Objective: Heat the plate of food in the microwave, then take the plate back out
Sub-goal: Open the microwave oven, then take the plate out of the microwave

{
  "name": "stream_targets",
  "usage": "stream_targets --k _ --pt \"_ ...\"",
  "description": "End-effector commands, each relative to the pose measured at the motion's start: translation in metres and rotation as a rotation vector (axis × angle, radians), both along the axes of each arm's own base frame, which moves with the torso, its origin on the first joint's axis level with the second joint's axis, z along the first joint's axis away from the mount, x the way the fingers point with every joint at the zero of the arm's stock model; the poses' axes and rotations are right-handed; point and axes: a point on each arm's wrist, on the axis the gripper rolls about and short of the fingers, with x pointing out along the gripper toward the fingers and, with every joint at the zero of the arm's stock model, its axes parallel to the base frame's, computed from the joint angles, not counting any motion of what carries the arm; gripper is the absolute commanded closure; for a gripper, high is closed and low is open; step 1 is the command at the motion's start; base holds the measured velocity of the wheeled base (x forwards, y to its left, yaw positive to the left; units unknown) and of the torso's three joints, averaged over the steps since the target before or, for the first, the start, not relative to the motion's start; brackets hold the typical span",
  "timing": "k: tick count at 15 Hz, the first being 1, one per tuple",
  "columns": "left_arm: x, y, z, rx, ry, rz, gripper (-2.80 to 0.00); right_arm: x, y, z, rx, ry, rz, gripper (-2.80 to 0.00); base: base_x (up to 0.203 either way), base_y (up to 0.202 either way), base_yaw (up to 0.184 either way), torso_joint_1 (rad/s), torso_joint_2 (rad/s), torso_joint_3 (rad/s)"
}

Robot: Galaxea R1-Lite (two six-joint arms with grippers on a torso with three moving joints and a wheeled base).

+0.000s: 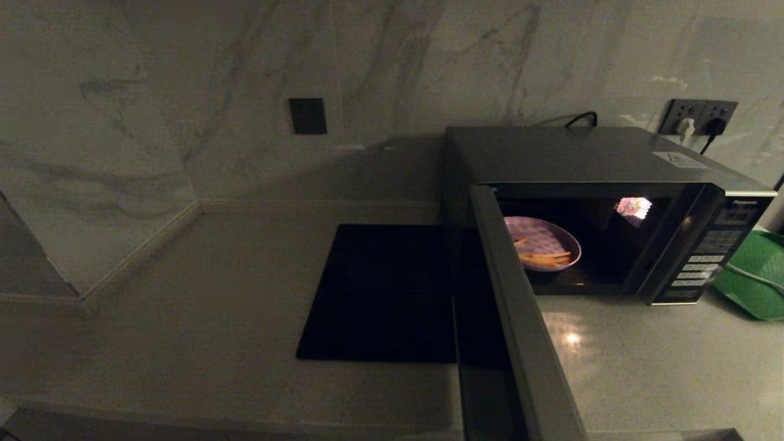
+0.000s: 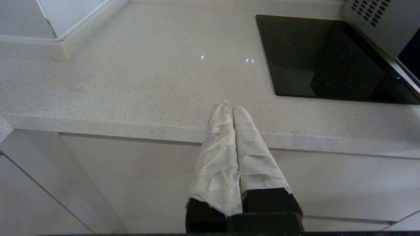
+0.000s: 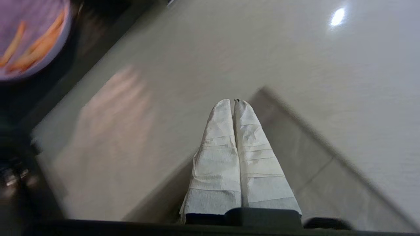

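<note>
With the plate of food (image 1: pixel 542 242) inside the open microwave (image 1: pixel 612 208) near the counter's (image 1: pixel 214 318) back edge, heating or retrieval remains, right gripper (image 3: pixel 233 102) and left gripper (image 2: pixel 229 106) both pressed together, empty.

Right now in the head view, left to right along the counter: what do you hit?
black mat → open microwave door → plate of food inside the microwave → button panel → green tray

- The microwave (image 1: pixel 612 184) cavity is left open at the front; the plate of food (image 1: pixel 542 243) sits at its left.
- The open door (image 1: pixel 520 318) is swung out over the surface (image 1: pixel 643 367), walling off the black mat (image 1: pixel 380 294) side.
- The right flank is crowded by a green tray (image 1: pixel 756 275).
</note>
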Motion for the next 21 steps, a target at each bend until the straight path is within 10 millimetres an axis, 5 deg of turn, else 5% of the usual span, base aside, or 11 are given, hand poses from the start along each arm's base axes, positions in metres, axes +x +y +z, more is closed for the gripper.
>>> stream_targets --k 1,5,10,12,16,21 --pt "0.000 0.000 0.000 -0.001 0.000 0.000 0.00 0.062 0.010 -0.009 0.066 0.148 0.040 0.00 0.000 0.000 0.000 0.000 0.00 0.000" --pt "0.000 0.000 0.000 -0.001 0.000 0.000 0.00 0.124 0.023 -0.003 0.264 0.172 0.184 0.00 0.000 0.000 0.000 0.000 0.00 0.000" --pt "0.000 0.000 0.000 -0.001 0.001 0.000 0.00 0.189 0.031 0.029 0.381 0.037 0.247 0.00 0.000 0.000 0.000 0.000 0.00 0.000" --pt "0.000 0.000 0.000 -0.001 0.000 0.000 0.00 0.211 0.031 0.023 0.346 0.058 0.281 0.00 0.000 0.000 0.000 0.000 0.00 0.000" --pt "0.000 0.000 0.000 -0.001 0.000 0.000 0.00 0.225 0.018 0.004 0.314 0.036 0.291 0.00 0.000 0.000 0.000 0.000 0.00 0.000" --pt "0.000 0.000 0.000 -0.001 0.000 0.000 0.00 0.229 0.017 0.009 0.284 -0.025 0.310 0.00 0.000 0.000 0.000 0.000 0.00 0.000"
